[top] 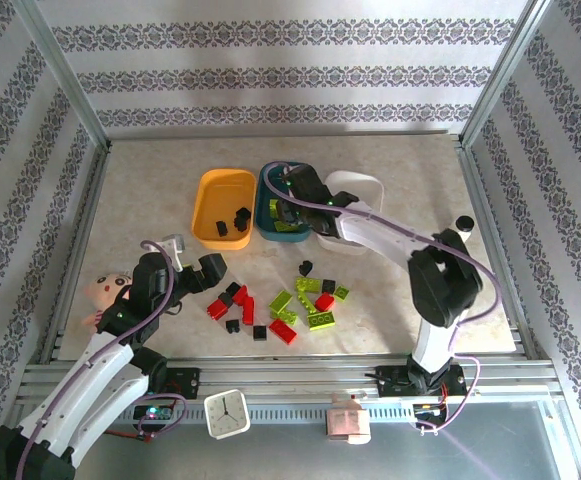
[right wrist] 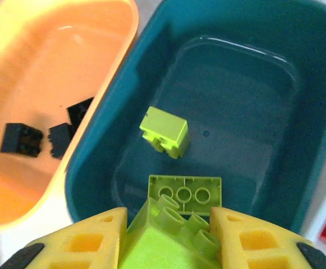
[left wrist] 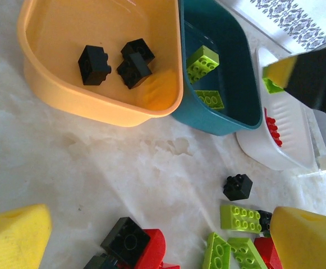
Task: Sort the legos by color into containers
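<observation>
My right gripper (right wrist: 168, 230) is shut on a lime green lego (right wrist: 151, 249) and hangs over the dark teal container (right wrist: 252, 33), where two more green bricks (right wrist: 164, 131) lie. From above, that gripper (top: 288, 205) sits over the teal tray (top: 261, 200). The orange-yellow container (left wrist: 67, 103) holds three black bricks (left wrist: 95, 64). Red bricks (left wrist: 273, 128) lie in the white container (left wrist: 297, 145). Loose red, green and black legos (top: 280, 300) are scattered on the table. My left gripper (top: 195, 262) is open, just above the left end of that pile, with nothing between its fingers (left wrist: 14, 238).
A doll's head (top: 108, 290) lies at the left by my left arm. A white cylinder with a black cap (top: 463, 225) stands at the right. A small white clock (top: 227, 413) sits on the front rail. Metal frame posts border the table.
</observation>
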{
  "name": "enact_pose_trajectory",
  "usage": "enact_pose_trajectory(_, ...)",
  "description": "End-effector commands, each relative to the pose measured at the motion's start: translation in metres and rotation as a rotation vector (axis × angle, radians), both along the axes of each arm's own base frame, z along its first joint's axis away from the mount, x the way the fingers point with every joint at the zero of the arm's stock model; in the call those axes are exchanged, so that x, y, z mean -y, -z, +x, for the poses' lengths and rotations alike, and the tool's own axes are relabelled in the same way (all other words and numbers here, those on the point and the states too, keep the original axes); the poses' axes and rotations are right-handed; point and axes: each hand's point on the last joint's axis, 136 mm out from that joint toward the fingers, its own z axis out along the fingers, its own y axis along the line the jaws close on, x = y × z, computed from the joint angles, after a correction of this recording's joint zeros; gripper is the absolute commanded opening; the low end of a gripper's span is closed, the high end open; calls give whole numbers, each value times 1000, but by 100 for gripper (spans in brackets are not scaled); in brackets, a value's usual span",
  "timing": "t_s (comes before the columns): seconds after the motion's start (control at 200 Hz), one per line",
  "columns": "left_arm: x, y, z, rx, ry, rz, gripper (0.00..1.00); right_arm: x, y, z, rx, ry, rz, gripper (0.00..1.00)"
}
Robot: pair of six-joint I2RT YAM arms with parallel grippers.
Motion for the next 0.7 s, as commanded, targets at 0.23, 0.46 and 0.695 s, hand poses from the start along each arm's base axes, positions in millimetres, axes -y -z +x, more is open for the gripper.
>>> enact_pose_trajectory(0.23, -5, 12, -8, -54, -22, 8, 100, -6, 13, 29, -18, 21, -67, 57)
enact_pose_trajectory(0.46, -4, 10, -6, -45, -23, 4, 100, 1, -19, -8, 33, -9, -20, 71)
enact_pose_trajectory(0.695, -4, 16, -6, -46, -31, -13, 100, 27, 7, -77, 4, 33, -48, 76)
